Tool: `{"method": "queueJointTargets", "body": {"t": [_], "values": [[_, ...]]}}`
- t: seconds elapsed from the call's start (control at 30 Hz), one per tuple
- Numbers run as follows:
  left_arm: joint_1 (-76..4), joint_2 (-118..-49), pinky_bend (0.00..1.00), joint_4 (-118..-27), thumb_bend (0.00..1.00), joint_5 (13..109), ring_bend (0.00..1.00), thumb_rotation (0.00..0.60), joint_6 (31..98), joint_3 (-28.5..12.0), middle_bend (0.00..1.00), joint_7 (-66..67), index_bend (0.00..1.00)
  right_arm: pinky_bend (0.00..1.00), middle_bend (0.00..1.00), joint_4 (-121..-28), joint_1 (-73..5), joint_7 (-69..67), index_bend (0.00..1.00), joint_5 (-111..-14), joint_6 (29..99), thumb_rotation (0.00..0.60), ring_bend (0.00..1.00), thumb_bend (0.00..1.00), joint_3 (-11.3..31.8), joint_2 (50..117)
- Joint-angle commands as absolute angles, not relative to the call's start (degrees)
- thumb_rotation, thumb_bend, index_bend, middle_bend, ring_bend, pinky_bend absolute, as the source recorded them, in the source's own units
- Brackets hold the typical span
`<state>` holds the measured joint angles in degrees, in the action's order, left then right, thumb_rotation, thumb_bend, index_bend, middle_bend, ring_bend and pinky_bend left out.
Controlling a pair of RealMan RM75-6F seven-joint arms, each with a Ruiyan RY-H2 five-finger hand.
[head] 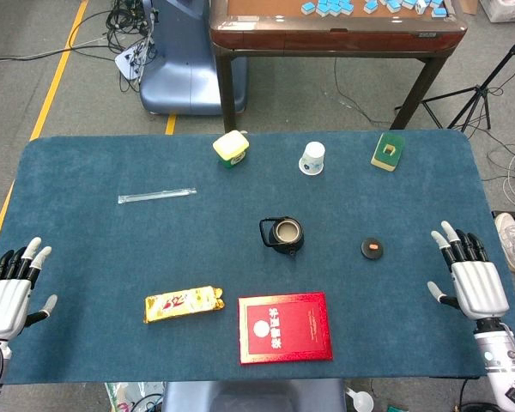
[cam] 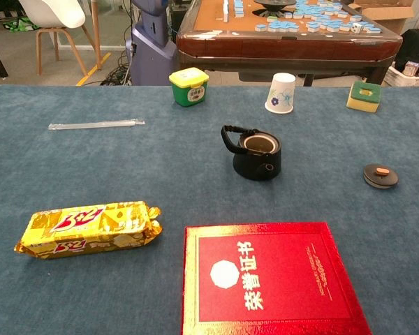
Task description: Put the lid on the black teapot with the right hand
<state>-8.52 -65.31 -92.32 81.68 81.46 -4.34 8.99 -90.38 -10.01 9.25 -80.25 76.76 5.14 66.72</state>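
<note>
Only the head view shows the left robot hand (head: 9,296) and right robot hand (head: 472,279), both released with fingers spread, hovering over the near corners of the blue tabletop (head: 86,215). Nearest lie a red booklet (cam: 269,279) and a yellow snack packet (cam: 87,228). Mid-table, the black teapot (cam: 255,152) stands uncovered, bare cloth around it; its lid (cam: 380,175) lies apart to its right. Farther back are a green jar (cam: 188,86) and paper cup (cam: 281,92).

A blue-carpeted table (head: 86,172) is set with a black teapot (head: 282,234), its lid (head: 373,249), a red booklet (head: 285,327), a yellow packet (head: 184,303), a paper cup (head: 312,158), a green jar (head: 231,150), a sponge (head: 389,150) and a wrapped straw (head: 156,196).
</note>
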Motion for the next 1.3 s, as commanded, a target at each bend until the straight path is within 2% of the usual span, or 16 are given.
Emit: {"method": "queueJointTargets", "body": {"t": [0.03,0.47,0.7,0.87,1.03,1.3], "values": [[-8.69,-65.50,0.00,-91.91,0.30,81.43,0.00,0.600,81.15,-4.44,0.00,8.56,0.08,0.00,0.00,-90.33,-10.32,9.58,0.06,-80.01,76.39,0.600,0.00,0.27,5.25,66.94],[-8.35,-64.88,0.00,-92.81,0.30,82.70,0.00,0.600,82.24,-3.87,0.00,8.91,0.08,0.00,0.00,-91.28,-11.72,10.84,0.06,-79.61,74.80,0.600,0.00,0.27,5.45,67.00],[-8.78,-64.98,0.00,-91.69,0.30,82.07,0.00,0.600,81.30,-4.21,0.00,6.52,0.08,0.00,0.00,-92.93,-14.14,12.86,0.06,-76.80,70.20,0.600,0.00,0.27,6.27,64.91],[-9.04,-64.83,0.00,-90.58,0.30,81.51,0.00,0.600,80.22,-4.14,0.00,5.33,0.08,0.00,0.00,-94.17,-16.39,15.35,0.11,-74.18,66.75,0.600,0.00,0.25,7.04,63.96],[-9.23,-65.01,0.00,-89.61,0.30,81.27,0.00,0.600,79.66,-4.14,0.00,4.14,0.08,0.00,0.00,-95.02,-18.55,17.87,0.21,-71.66,63.76,0.600,0.00,0.23,7.57,63.50],[-9.58,-65.16,0.00,-88.18,0.30,80.97,0.00,0.600,78.76,-4.18,0.00,2.22,0.08,0.00,0.00,-94.20,-22.40,21.68,0.22,-66.50,59.32,0.600,0.00,0.23,8.54,64.56]]}}
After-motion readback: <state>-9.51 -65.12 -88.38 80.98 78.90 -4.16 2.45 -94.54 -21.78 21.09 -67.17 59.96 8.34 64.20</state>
